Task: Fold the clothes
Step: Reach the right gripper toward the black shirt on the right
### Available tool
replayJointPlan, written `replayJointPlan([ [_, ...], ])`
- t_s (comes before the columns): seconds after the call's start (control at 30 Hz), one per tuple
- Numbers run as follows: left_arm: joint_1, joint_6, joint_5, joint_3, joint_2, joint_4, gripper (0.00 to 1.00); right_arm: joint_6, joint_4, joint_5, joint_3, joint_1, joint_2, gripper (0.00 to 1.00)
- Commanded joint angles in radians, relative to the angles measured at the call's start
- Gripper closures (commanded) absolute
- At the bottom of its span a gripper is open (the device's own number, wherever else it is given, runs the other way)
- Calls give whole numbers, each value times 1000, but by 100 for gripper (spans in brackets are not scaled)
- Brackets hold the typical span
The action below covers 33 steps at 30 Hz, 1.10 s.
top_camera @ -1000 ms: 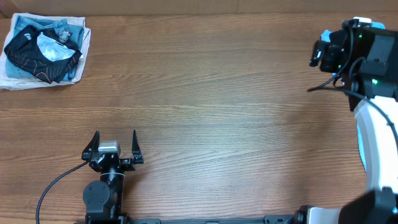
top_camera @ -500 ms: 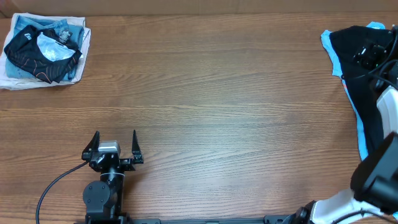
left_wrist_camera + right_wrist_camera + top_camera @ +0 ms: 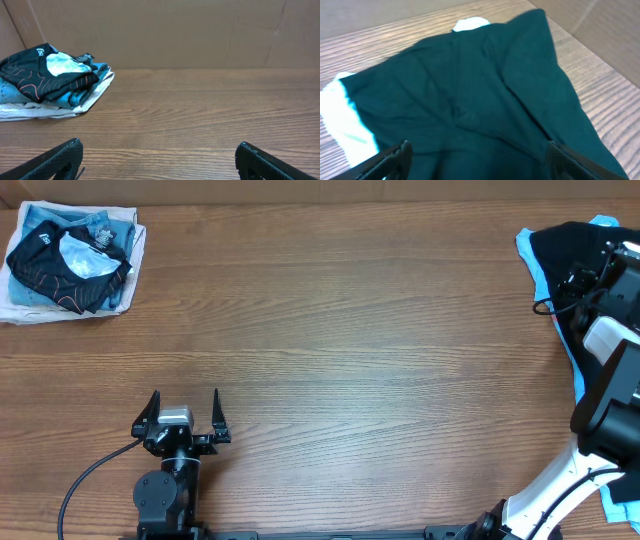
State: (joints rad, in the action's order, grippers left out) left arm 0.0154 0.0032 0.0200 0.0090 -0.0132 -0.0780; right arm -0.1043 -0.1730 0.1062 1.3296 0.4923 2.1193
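**Black T-shirt heaped at the right edge, both tools apart**

Black and plain, the T-shirt (image 3: pixel 560 250) lies crumpled at the far right edge of the wooden surface (image 3: pixel 350 330), on top of a light blue cloth (image 3: pixel 524 246) whose rim shows along its left side. The right arm reaches over this heap. In the right wrist view, the right tool (image 3: pixel 479 150) hangs just above the dark fabric with its two fingers spread wide – one at each lower corner of the view, with nothing pinched between them. Folds and creases run across the shirt below.

The left tool (image 3: pixel 185 395) sits low on the near left side, well away from the shirt, with its fingers wide apart and only bare wood ahead of it.

At the far left corner rests a separate pile – a smaller black garment with thin orange lines (image 3: pixel 60 265) on top, a light blue printed shirt (image 3: pixel 112 225) under it and a white cloth (image 3: pixel 25 310) at the bottom. Behind the pile, the left wrist view shows a brown cardboard wall (image 3: pixel 175 30).
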Motion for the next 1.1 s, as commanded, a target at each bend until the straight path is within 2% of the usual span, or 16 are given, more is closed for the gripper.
replayJointPlan([
  [0.0,10,19,6,-4,9,3,0,6,-29,24,29,24,26,13],
  [0.27,10,19,6,-4,9,3,0,3,-67,20,31,32,68,13],
  [0.4,10,19,6,-4,9,3,0,3,-11,21,68,32,93,15],
  [0.6,10,19,6,-4,9,3,0,12,275,21,233,32,103,5],
  [0.9,10,19,6,-4,9,4,0,56,819,-122,680,31,103,7],
  [1.0,10,19,6,-4,9,3,0,51,900,-137,719,31,103,0],
  [1.07,10,19,6,-4,9,3,0,51,940,-172,720,31,102,0],
])
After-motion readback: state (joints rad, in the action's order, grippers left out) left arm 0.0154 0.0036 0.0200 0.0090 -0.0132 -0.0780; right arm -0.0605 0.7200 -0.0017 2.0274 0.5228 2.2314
